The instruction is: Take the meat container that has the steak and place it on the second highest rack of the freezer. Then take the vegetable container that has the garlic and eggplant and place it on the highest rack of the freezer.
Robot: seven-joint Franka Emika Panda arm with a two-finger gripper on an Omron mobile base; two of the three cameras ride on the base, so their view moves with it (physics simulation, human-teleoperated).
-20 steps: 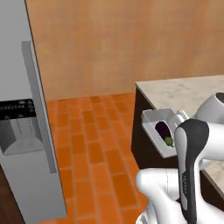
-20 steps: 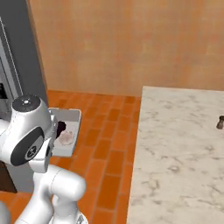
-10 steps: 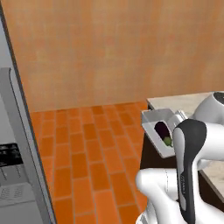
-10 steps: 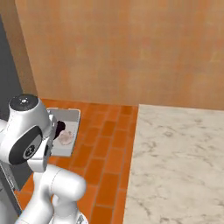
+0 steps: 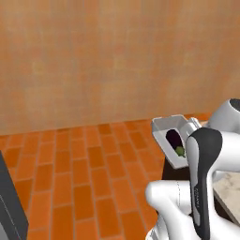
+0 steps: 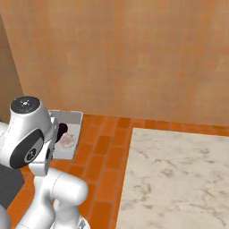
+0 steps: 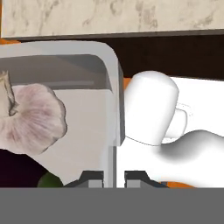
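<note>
The tool [image 7: 114, 178] is pinched narrow on the right wall of the vegetable container [image 7: 111, 100], one fingertip on each side of the thin rim, so the tray hangs from that edge with its open side facing the hand camera. Inside, the garlic [image 7: 30, 118] lies near the gripped wall, and the eggplant [image 5: 174, 139] lies along the tray's long axis with its green end toward the arm. The container [image 5: 174, 140] is carried above the brick floor [image 5: 84, 173], just off the edge of the marble tabletop [image 6: 179, 179]. A dark grey slab at the lower left corner is probably the freezer [image 5: 11, 206]; if so, the target lies well to the robot's left, so the tray must swing that way before reaching the highest rack.
</note>
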